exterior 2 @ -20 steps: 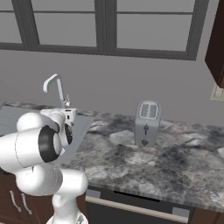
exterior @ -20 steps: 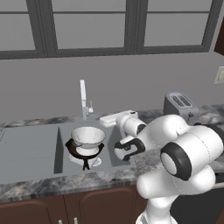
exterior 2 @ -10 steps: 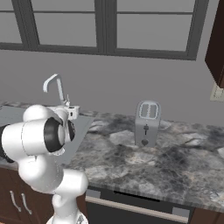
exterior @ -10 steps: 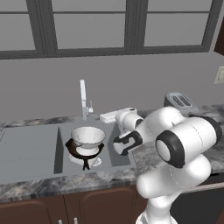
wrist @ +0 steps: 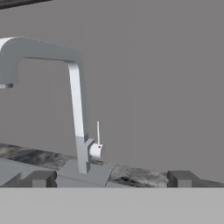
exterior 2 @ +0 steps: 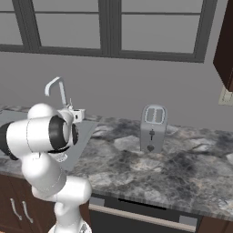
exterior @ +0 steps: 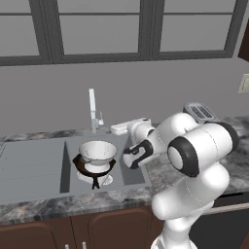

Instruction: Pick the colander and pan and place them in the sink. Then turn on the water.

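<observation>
**Ana:** Colander (exterior: 97, 151) first: where is it?

**Ben:** Sitting in the pan (exterior: 93, 165), and both are down in the basin of the sink (exterior: 33, 168). The white bowl is upright, its rim level, and the dark pan shows around its foot. The pan's short black handle (exterior: 96, 181) points toward the front edge of the surface.

**Ana:** And the drainboard?

**Ben:** It lies to the left of the basin in the left base view, flat and grey. The marbled surface (exterior 2: 150, 166) runs on to the right, with a silver toaster (exterior 2: 152, 128) standing well apart from the sink.

**Ana:** The tap?

**Ben:** Tall and pale, at the back of the sink. In the hand view the tap (wrist: 77, 107) rises straight, then bends over to the left, spout end pointing down. A thin lever (wrist: 98, 133) stands upright just beside its stem, on a small white knob with a red dot. I see no stream under the spout.

**Ana:** Where is the hand?

**Ben:** The arm reaches over the right edge of the basin, with the gripper (exterior: 127, 128) near the back rim, just right of the tap's base. It is apart from the colander and pan.

**Ana:** Fingers?

**Ben:** The fingers (wrist: 41, 178) stand wide apart at the bottom of the hand view, one at each side, with nothing between them. The tap's base sits in the gap, farther off, not touched.
</observation>
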